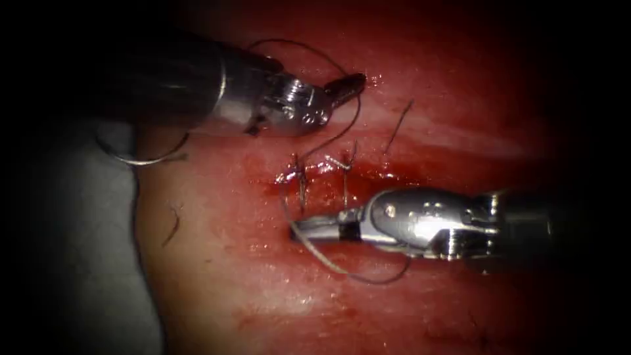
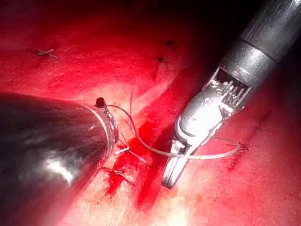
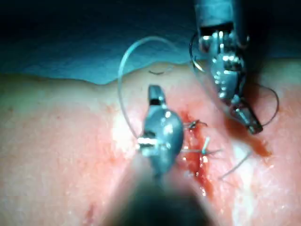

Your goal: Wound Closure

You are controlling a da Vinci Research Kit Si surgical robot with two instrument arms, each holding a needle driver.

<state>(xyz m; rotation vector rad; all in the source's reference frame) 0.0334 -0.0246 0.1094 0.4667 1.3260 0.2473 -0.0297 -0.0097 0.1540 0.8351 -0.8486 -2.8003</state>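
Endoscope view: stitched cut (image 1: 328,172), two pincers over tissue (image 1: 217,276).
Your right pincer is together, thread looped around it, apparently empty; your left pincer is clamped on thread (image 1: 342,268); needle (image 1: 141,158) rests at tissue's left edge, unheld.

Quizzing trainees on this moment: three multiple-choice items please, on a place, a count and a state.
1. The needle lies: A left of the cut, at the tissue's edge; B inside the cut; C right of the cut.
2. Stitches across the cut: A none; B two; C five.
3. The left pincer is: A wide open; B shut on the thread; C holding the needle.

A: it curves there, held by neither pincer.
B: two threads cross it.
B: thread leaves its closed jaws; the right pincer is shut too.
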